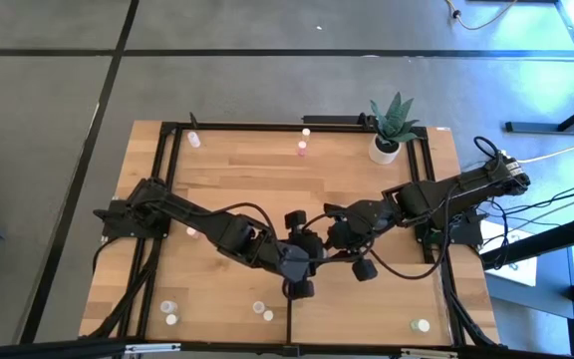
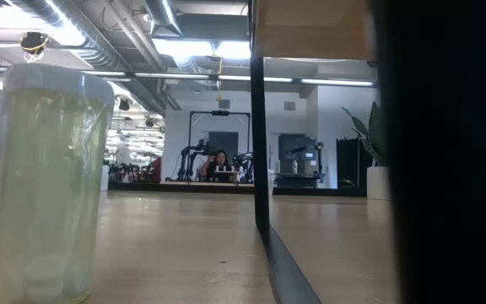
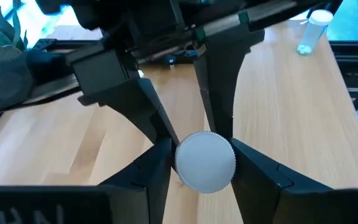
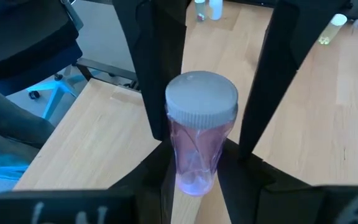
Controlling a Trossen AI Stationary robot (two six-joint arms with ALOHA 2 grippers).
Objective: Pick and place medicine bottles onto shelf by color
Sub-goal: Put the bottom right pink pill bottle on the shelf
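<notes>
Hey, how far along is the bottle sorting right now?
Done: nothing looks sorted yet. Small white-capped bottles lie scattered along the edges of the planked wooden tabletop. In hand: one pink-tinted clear bottle with a white ribbed cap, gripped over the table's middle by both the left gripper and the right gripper, apparently a handover. Left: placing it, then all the others.

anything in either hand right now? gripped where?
One pink-tinted bottle, held by both hands mid-table. The right hand clamps its lower body; the left hand grips the ribbed white cap from both sides.
</notes>
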